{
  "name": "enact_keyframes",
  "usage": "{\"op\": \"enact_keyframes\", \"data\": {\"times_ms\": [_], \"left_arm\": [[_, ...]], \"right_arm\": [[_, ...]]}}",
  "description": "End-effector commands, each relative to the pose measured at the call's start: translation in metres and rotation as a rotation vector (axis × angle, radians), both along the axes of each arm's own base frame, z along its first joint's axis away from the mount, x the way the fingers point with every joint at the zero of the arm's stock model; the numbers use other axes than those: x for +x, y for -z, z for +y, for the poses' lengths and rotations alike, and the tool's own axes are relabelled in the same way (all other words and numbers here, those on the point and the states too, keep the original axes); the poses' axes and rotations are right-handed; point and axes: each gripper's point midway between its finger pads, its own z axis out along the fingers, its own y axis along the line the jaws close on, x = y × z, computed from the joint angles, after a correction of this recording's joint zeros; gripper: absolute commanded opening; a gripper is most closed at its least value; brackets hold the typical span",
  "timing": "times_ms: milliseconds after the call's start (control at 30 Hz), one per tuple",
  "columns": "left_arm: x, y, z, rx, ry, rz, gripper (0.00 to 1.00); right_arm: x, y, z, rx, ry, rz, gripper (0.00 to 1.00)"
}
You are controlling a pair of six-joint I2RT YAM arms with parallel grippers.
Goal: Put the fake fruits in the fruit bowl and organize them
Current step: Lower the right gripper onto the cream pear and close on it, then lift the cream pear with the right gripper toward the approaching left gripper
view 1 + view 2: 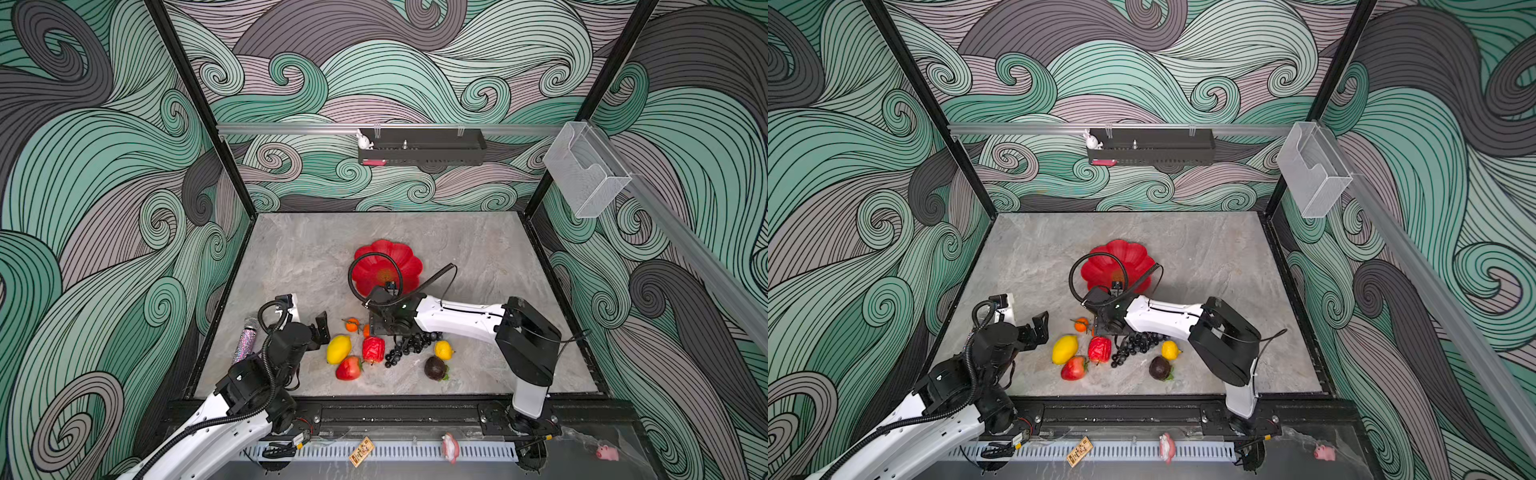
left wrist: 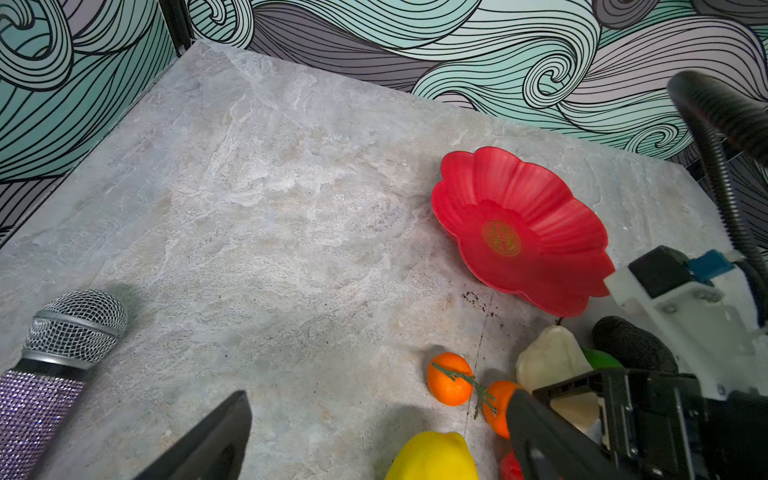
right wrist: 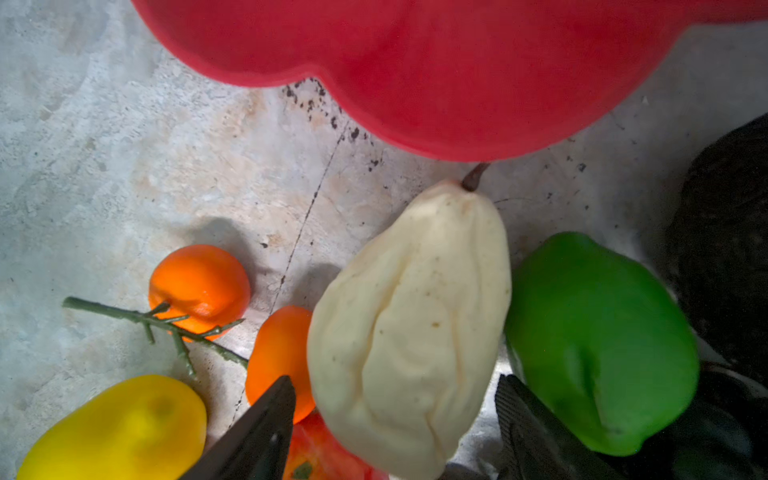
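The fruit bowl (image 1: 376, 254) stands on the grey table (image 1: 478, 257). All the fake fruits that can be seen lie on the table outside the bowl, on its side toward the arm bases.

The right gripper (image 3: 395, 379) is low over the fruits closest to the bowl. Its jaws stand wide apart, one on each side of the cream pear (image 3: 415, 324). A thin gap shows beside one finger (image 3: 266, 428), so the pear is not yet clamped and lies on the table. The pear's stem points at the bowl's rim and almost reaches it. Just beside the pear are the green lime (image 3: 598, 345) and, past it, the dark avocado (image 2: 631, 345). On the pear's other side lie two small oranges (image 3: 199, 282) on a green twig.

Farther from the bowl are a large lemon (image 1: 338, 349), a wrinkled red fruit (image 1: 373, 349), a red apple (image 1: 348, 368), the black grapes (image 1: 409, 347), a small lemon (image 1: 444, 350) and the mangosteen (image 1: 435, 368).

The left gripper (image 2: 379, 399) is well apart from the bowl, fully spread and holding nothing. A glittery microphone (image 2: 75, 328) lies beyond it, still farther from the bowl.
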Motion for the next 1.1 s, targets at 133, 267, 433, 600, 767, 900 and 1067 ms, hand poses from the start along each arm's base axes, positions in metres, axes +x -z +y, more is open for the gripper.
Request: {"op": "enact_keyframes", "data": {"times_ms": [133, 267, 433, 600, 767, 900, 1067], "left_arm": [[0.003, -0.003, -0.002, -0.004, 0.004, -0.005, 0.98], [0.004, -0.002, -0.006, -0.003, 0.017, 0.004, 0.98], [0.005, -0.003, -0.007, -0.005, 0.013, 0.014, 0.98], [0.005, -0.007, -0.01, -0.024, 0.016, 0.026, 0.98], [0.004, -0.022, -0.031, -0.077, 0.101, 0.06, 0.98], [0.002, -0.035, -0.059, -0.122, 0.226, 0.116, 0.99], [-0.006, -0.051, -0.119, -0.226, 0.481, 0.222, 0.99]], "right_arm": [[0.018, 0.003, -0.005, -0.039, 0.011, -0.029, 0.77], [0.021, 0.008, -0.003, -0.04, 0.001, -0.016, 0.75], [0.018, 0.007, -0.006, -0.043, -0.015, -0.023, 0.66], [0.017, -0.017, -0.008, -0.01, -0.063, -0.104, 0.59], [0.003, -0.057, -0.014, 0.068, -0.18, -0.223, 0.57], [-0.012, -0.083, -0.014, 0.158, -0.324, -0.304, 0.56], [-0.031, -0.109, -0.012, 0.281, -0.51, -0.439, 0.55]]}}
